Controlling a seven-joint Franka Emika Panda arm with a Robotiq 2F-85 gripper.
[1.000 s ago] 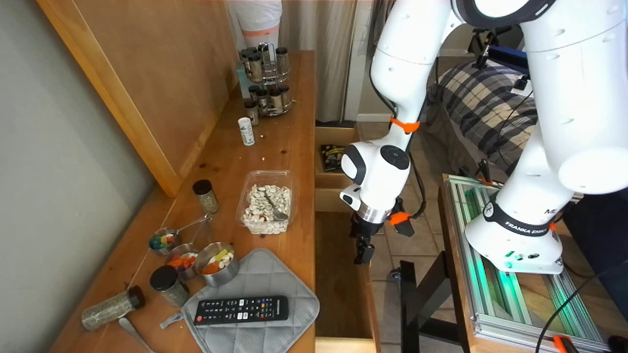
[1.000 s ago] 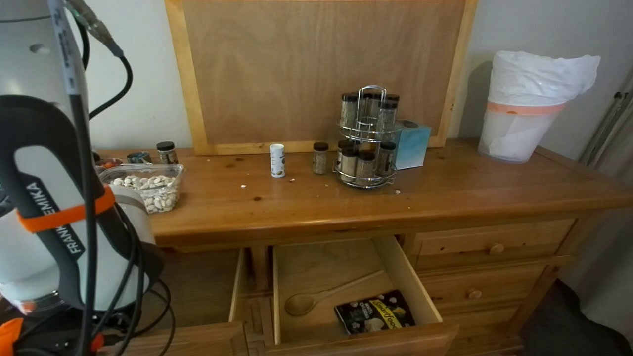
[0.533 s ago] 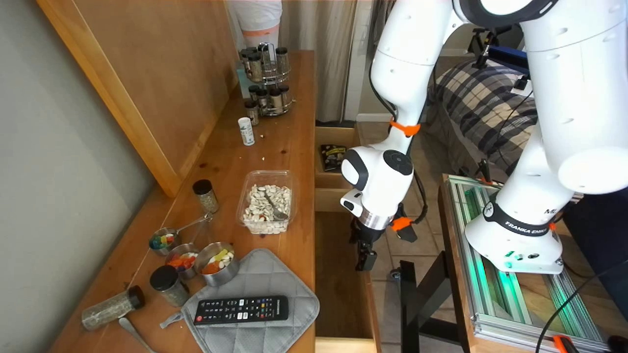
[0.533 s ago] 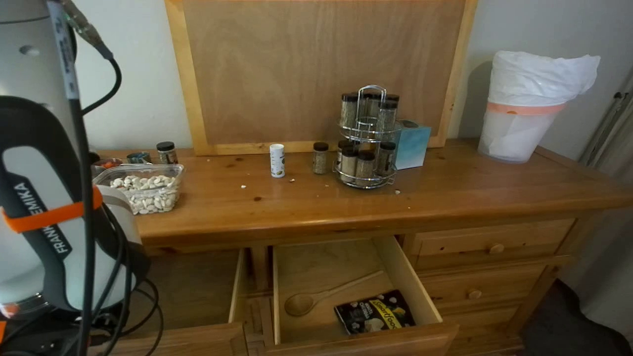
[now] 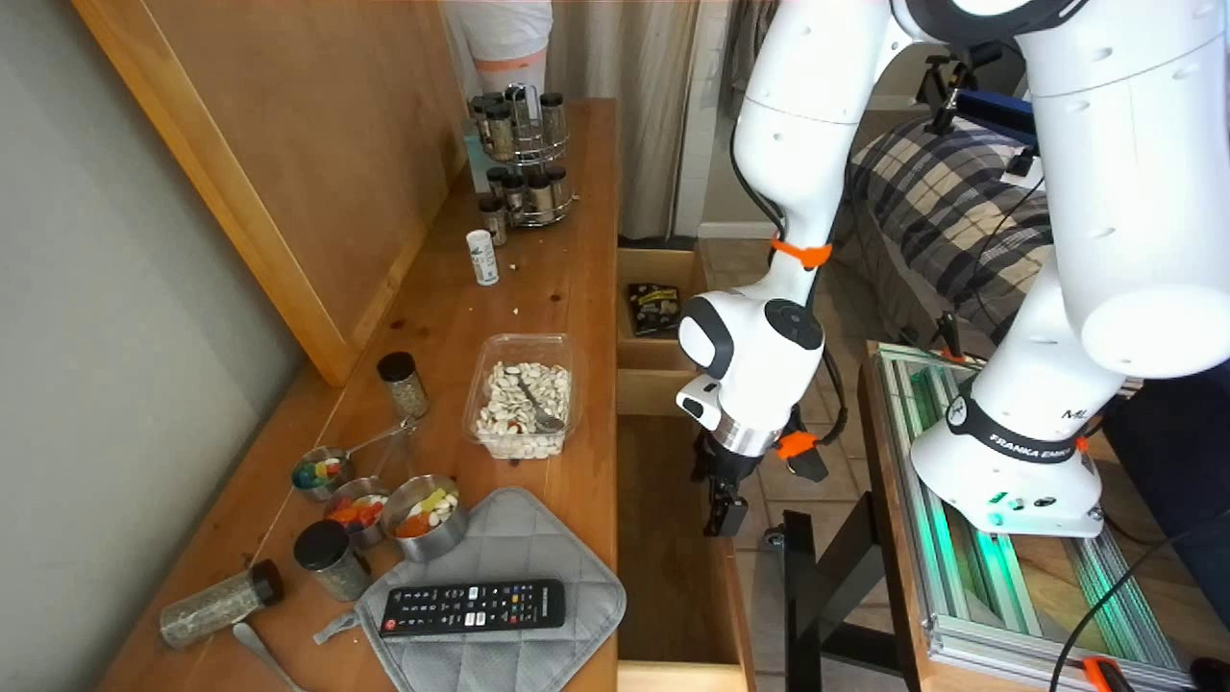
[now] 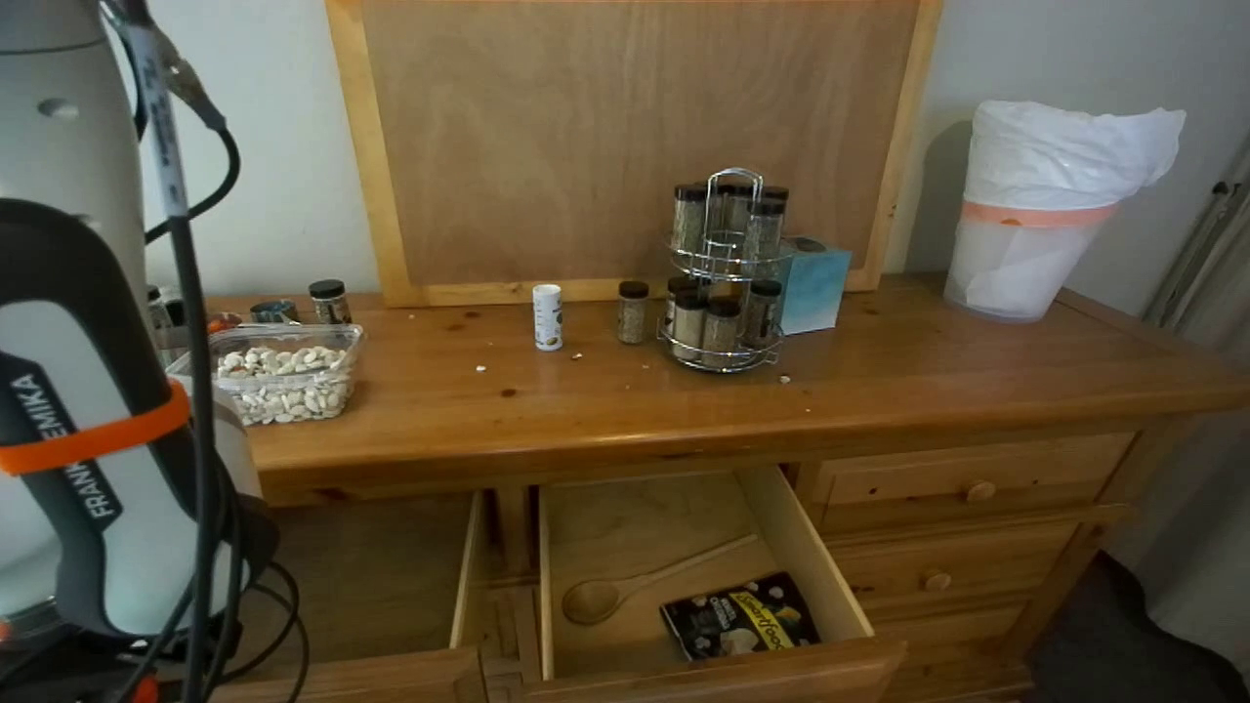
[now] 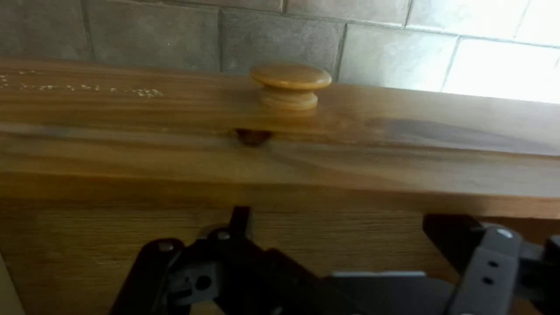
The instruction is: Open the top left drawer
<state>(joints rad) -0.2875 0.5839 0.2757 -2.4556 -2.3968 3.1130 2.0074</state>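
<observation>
The top left drawer (image 5: 668, 596) stands pulled out from under the dresser top, its bare wooden inside showing in both exterior views. In the wrist view its front board (image 7: 131, 162) runs across the picture, with a round wooden knob (image 7: 291, 78) on the far, outer face. My gripper (image 7: 334, 221) is spread wide with nothing between its fingers. Both fingertips are at the inner side of that board, below its top edge in the wrist view; whether they touch it I cannot tell. In an exterior view the gripper (image 5: 723, 514) overlaps the drawer's front edge; elsewhere the arm hides it.
Beside it another drawer (image 6: 815, 561) stands pulled out, holding a wooden spoon (image 6: 591, 600) and a black packet (image 6: 742, 620). On the dresser top (image 5: 581, 288) are a clear tub (image 5: 524, 341), a grey pot holder (image 5: 500, 538) and a remote (image 5: 471, 607). A metal-framed cart (image 5: 961, 461) supports the arm.
My gripper has shifted away from the dresser, outward. The drawer has slid out slightly further along with it. The other drawer and the things on top have not moved.
</observation>
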